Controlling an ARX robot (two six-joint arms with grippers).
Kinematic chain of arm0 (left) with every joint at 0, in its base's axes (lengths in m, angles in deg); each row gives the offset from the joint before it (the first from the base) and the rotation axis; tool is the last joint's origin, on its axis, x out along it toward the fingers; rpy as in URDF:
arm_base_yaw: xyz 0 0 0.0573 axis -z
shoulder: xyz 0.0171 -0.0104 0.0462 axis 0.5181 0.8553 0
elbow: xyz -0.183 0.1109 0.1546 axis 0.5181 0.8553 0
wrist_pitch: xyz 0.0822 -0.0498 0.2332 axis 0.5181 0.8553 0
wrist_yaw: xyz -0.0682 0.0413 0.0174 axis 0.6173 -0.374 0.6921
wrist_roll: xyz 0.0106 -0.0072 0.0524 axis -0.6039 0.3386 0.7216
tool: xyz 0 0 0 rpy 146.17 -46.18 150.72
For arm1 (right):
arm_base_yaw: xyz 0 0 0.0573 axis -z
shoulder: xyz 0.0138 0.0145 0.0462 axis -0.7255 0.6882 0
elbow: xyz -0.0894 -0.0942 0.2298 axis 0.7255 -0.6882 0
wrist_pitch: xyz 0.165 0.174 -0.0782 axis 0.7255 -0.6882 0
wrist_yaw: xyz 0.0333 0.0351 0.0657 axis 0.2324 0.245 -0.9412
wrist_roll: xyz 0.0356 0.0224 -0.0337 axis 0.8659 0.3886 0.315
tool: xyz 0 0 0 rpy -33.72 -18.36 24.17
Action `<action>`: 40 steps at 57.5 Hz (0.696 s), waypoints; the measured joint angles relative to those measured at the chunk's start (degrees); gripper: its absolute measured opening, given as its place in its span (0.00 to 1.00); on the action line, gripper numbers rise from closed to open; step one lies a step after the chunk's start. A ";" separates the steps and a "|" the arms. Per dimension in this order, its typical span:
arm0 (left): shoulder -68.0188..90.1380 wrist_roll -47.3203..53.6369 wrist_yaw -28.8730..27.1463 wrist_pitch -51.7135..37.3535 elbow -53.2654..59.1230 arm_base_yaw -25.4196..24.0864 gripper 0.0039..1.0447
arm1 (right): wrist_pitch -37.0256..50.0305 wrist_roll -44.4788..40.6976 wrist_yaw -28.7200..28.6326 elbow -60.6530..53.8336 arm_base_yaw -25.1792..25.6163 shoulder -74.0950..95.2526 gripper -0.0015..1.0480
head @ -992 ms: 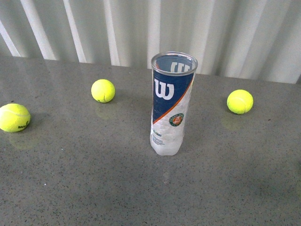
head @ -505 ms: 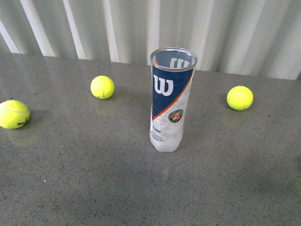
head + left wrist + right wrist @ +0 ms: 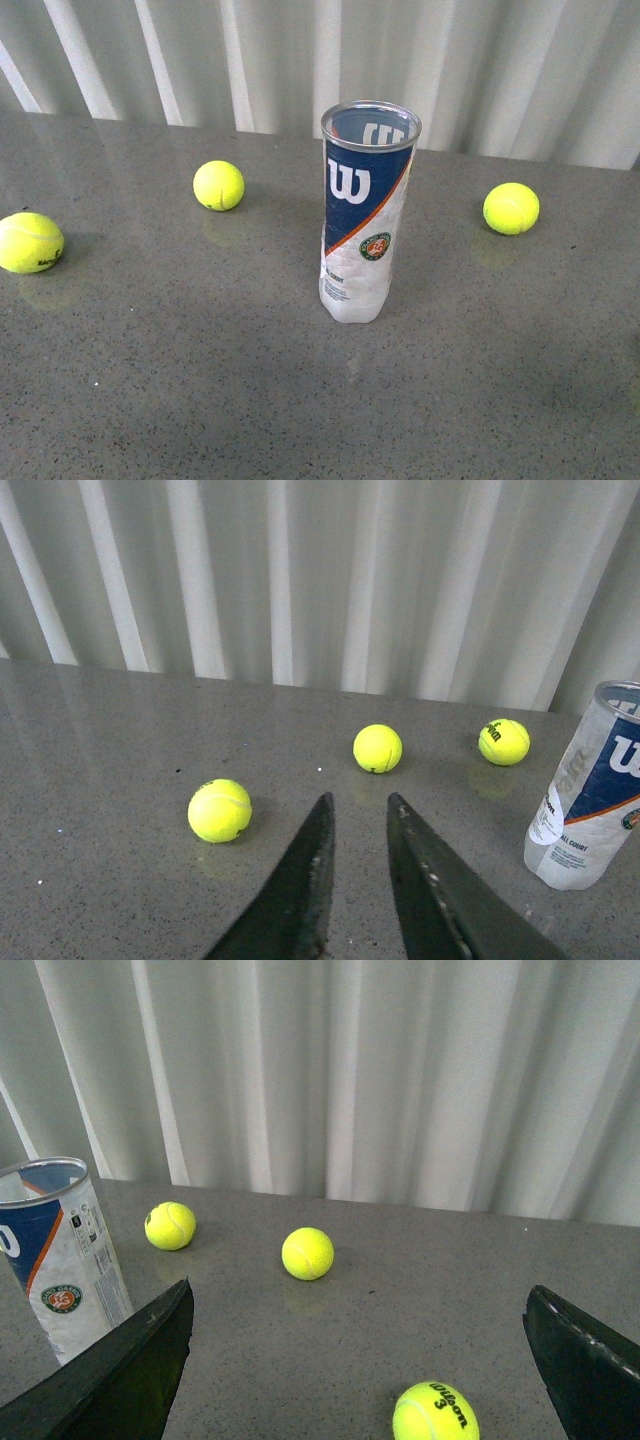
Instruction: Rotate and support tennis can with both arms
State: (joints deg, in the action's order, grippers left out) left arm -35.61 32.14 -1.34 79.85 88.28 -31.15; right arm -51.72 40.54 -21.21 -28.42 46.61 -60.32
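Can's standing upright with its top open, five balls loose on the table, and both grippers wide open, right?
Not quite: only the right gripper is wide open. The left wrist view shows the left gripper nearly closed. The can is upright and open-topped, with balls on the table.

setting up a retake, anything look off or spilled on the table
Nothing is spilled or damaged. The tennis can stands upright, open-topped and empty, while five tennis balls lie loose on the grey table around it, none touching it.
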 joint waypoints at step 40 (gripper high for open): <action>-0.02 0.02 0.00 0.02 0.00 0.00 0.94 | 0.00 0.00 0.00 0.00 0.00 0.00 0.93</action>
State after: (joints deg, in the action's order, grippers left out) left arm -35.63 32.17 -1.34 79.87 88.28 -31.15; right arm -51.72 40.54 -21.21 -28.42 46.61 -60.32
